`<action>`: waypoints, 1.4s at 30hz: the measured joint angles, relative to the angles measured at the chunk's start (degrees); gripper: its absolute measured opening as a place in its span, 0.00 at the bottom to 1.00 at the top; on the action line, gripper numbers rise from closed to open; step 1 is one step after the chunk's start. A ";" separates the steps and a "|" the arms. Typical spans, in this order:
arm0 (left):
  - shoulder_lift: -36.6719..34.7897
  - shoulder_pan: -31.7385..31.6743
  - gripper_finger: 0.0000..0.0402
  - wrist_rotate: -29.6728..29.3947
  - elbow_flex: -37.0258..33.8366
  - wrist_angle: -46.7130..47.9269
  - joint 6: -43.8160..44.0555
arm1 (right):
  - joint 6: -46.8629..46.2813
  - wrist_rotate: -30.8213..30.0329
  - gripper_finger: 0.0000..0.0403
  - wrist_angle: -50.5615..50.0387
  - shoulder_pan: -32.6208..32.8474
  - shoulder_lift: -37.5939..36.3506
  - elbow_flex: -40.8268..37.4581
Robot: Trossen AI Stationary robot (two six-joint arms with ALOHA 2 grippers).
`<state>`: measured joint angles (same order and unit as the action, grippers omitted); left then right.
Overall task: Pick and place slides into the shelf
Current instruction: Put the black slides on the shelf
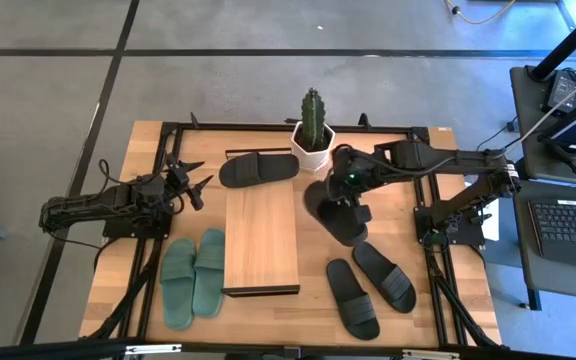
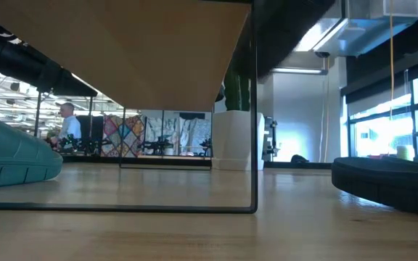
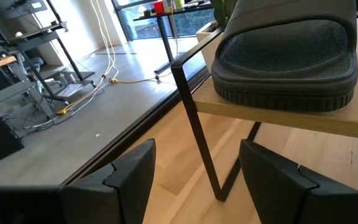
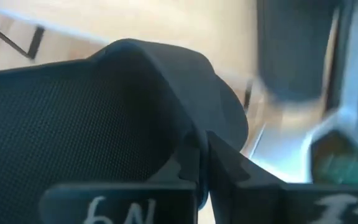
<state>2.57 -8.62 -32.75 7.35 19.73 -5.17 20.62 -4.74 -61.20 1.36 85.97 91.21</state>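
My right gripper [image 1: 340,205] [image 4: 202,155] is shut on a black slide [image 1: 348,230] just right of the shelf [image 1: 261,240], a light plank top on a thin black frame. My left gripper [image 1: 196,185] [image 3: 197,155] is open and empty at the shelf's far left corner. It faces a second black slide [image 1: 258,168] [image 3: 288,59], which lies sole-down on the plank at the far end. The green pair [image 1: 193,280] [image 2: 13,156] lies left of the shelf. Another black pair [image 1: 368,285] lies to its right. My right gripper pinches a thin raised edge of the black slide [image 4: 188,134] between its two fingers. Strap or side wall, I cannot tell. In the high view the fingers come down from above. The arm covers part of the slide there, but it is lifted clear of the table.
A cactus in a white pot [image 1: 313,135] [image 2: 231,138] stands at the table's far edge, between the two grippers. The shelf's thin black leg [image 3: 197,130] [image 2: 255,109] stands right before my left gripper. A desk with a keyboard [image 1: 568,225] is off the table's right.
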 joint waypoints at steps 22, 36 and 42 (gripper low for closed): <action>0.00 0.02 0.56 0.02 0.02 0.04 0.02 | 60.21 24.70 0.03 41.00 -6.13 9.27 -4.93; 0.00 0.00 0.56 -0.14 0.02 0.01 0.02 | 64.02 37.72 0.03 51.46 -11.45 16.64 -4.93; 0.00 0.02 0.56 -0.72 0.02 0.01 0.02 | 62.35 38.05 0.03 54.16 -11.71 19.02 -4.93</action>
<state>2.57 -8.60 -33.47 7.38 19.74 -5.15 82.97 33.31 -7.04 -10.35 104.99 86.28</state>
